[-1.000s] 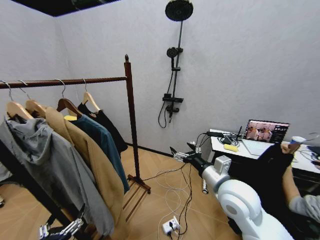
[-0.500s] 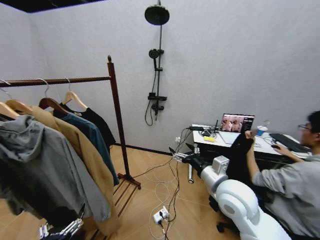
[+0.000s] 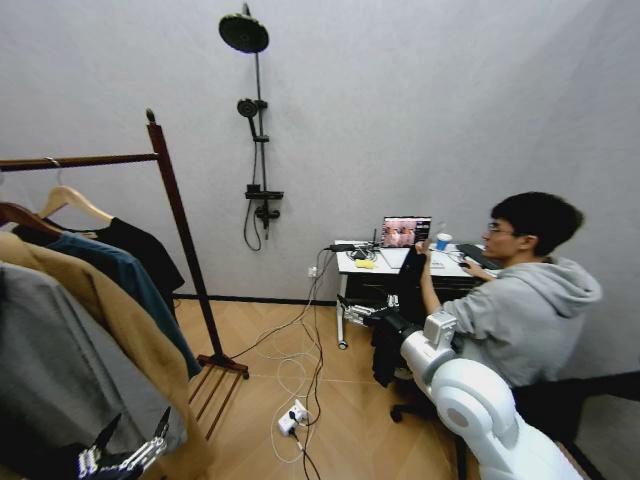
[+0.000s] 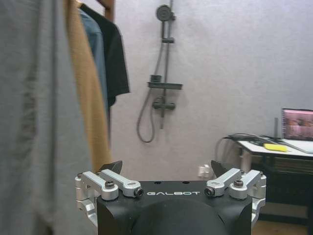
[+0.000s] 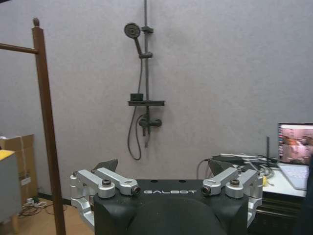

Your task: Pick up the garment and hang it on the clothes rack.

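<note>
Grey-walled room: garment [image 3: 140, 255] hangs at the clothes rack [image 3: 180, 225] bar's post end; left gripper [image 4: 166, 169] and right gripper [image 5: 164, 166] both spread wide, empty.

Even, soft indoor light; wide-angle bending at head-view edges.

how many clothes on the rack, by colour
black T-shirt: 1
teal shirt: 1
tan coat: 1
grey top: 1
Total: 4 on the rack
</note>
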You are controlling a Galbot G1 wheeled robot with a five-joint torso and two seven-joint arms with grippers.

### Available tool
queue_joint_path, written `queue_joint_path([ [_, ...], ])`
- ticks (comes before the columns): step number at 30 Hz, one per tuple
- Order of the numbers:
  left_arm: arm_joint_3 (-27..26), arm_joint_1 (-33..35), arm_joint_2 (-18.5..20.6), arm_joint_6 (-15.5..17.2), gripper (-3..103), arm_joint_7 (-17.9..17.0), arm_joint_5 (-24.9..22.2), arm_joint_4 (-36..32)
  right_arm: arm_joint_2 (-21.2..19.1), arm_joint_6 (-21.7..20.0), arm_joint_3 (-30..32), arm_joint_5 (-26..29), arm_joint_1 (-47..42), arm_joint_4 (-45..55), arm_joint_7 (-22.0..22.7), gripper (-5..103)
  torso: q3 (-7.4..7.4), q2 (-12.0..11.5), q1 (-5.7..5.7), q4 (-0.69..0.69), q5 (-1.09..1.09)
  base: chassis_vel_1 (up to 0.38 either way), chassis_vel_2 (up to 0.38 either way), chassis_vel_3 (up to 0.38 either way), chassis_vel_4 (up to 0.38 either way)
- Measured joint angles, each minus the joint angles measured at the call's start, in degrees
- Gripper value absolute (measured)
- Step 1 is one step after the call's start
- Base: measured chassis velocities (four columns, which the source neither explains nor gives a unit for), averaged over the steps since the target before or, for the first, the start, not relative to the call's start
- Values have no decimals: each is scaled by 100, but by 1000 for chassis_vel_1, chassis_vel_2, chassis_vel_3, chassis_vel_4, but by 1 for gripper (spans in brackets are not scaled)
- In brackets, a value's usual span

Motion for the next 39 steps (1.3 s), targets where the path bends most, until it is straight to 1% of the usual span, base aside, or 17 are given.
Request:
queue_joint_path([
  [7, 0, 0, 0, 0, 100, -1, 0, 0, 14, 4, 15, -24, -10, -13, -30, 100, 0, 0, 0, 1, -1, -32, -220, -222, -38],
  [10, 0, 0, 0, 0, 100, -1, 0, 0, 14, 5, 29, -25, -19, -16, -31, 100, 0, 0, 0, -1, 2, -30, -209, -213, -29],
  [13, 0, 0, 0, 0, 100, 0, 0, 0, 14, 6, 39, -39, -46, -10, -32, 100, 0, 0, 0, -2, -3, -13, -205, -200, -6],
  [15, 0, 0, 0, 0, 100, 0, 0, 0, 20, 7, 48, -59, -75, 3, -33, 100, 0, 0, 0, -2, 2, 27, -167, -128, 38],
  [18, 0, 0, 0, 0, 100, 0, 0, 0, 31, 10, 50, -84, -98, 6, -38, 100, 0, 0, 0, 0, -2, 87, -130, -123, 54],
  [19, 0, 0, 0, 0, 100, -1, 0, 0, 47, 16, 51, -113, -121, 11, -49, 100, 0, 0, 0, 1, 0, 103, -82, -80, 119],
  [39, 0, 0, 0, 0, 100, -1, 0, 0, 145, 41, 6, -247, -132, -61, -123, 100, 0, 0, 0, 0, 1, 123, -118, -124, 119],
])
